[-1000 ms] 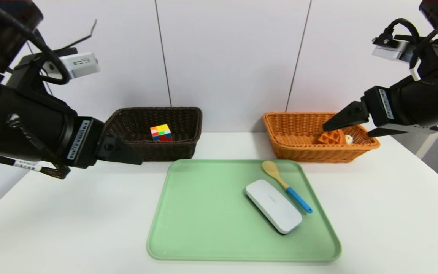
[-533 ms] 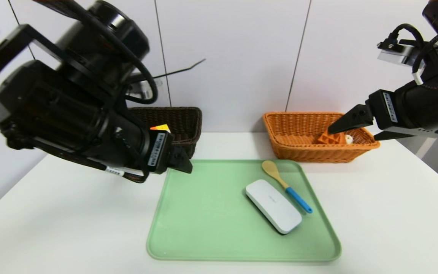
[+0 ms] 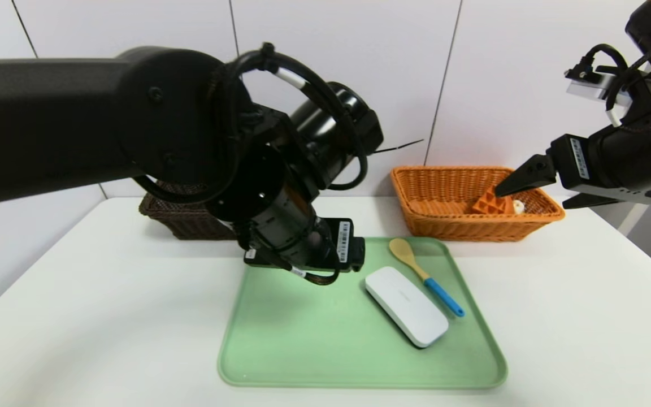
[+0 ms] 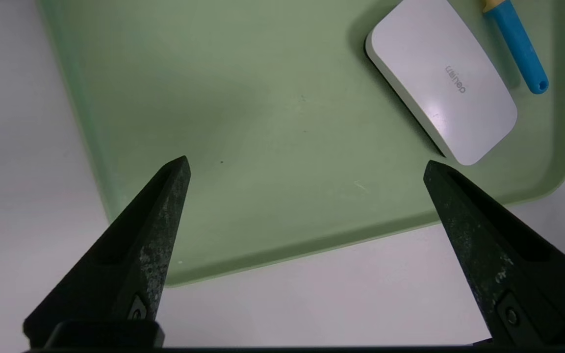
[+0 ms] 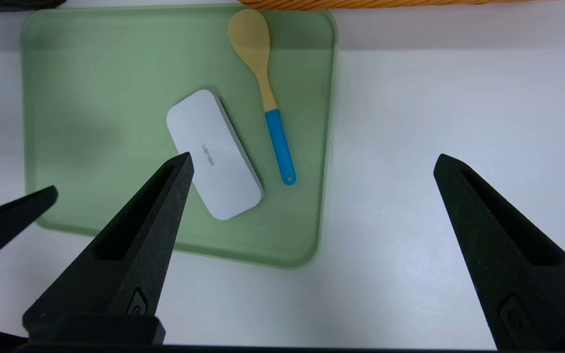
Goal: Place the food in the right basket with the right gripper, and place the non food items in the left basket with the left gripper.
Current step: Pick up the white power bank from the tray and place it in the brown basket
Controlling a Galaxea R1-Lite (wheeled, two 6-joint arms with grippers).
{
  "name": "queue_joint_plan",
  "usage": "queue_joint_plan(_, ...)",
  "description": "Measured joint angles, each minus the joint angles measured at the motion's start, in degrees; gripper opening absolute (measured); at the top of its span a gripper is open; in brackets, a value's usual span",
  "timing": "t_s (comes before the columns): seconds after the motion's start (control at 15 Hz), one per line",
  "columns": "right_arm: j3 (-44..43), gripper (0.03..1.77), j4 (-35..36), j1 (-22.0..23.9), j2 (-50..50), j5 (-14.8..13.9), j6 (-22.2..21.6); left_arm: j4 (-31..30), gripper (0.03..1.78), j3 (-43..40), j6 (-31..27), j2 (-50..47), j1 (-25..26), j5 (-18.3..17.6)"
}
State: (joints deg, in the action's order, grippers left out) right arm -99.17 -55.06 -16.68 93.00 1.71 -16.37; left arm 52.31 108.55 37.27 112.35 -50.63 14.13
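The left tool [image 4: 304,166] is spread wide and empty above the tray [image 4: 272,235]; the white case [image 4: 442,81] lies at 1 o'clock. The right tool [image 5: 312,162] is likewise spread, holding nothing. The waffle [image 3: 492,202] lies in the orange basket [image 3: 444,226].

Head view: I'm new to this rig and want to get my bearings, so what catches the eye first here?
The bulky black left arm dominates, reaching across the dark brown wicker basket, its left gripper poised with jaws open over the pale green plastic tray. On that tray lie a flat white rounded case and a wooden spoon with a blue handle, side by side. At the far right, the orange-tan wicker basket holds the orange-brown waffle wedge.
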Motion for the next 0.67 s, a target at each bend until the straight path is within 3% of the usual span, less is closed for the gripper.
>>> queue_joint_plan(0.33, 0.3, 1.69, 0.02, 0.32, 0.1, 0.02, 0.04, 1.35, 1.69, 4.33, 4.79, 7.44, -3.32, 3.25)
queue_joint_plan(0.67, 1.18, 1.69, 0.0, 0.32, -0.15, 0.02, 0.01, 0.0, 1.69, 4.72, 5.56, 10.08, -5.22, 6.45)
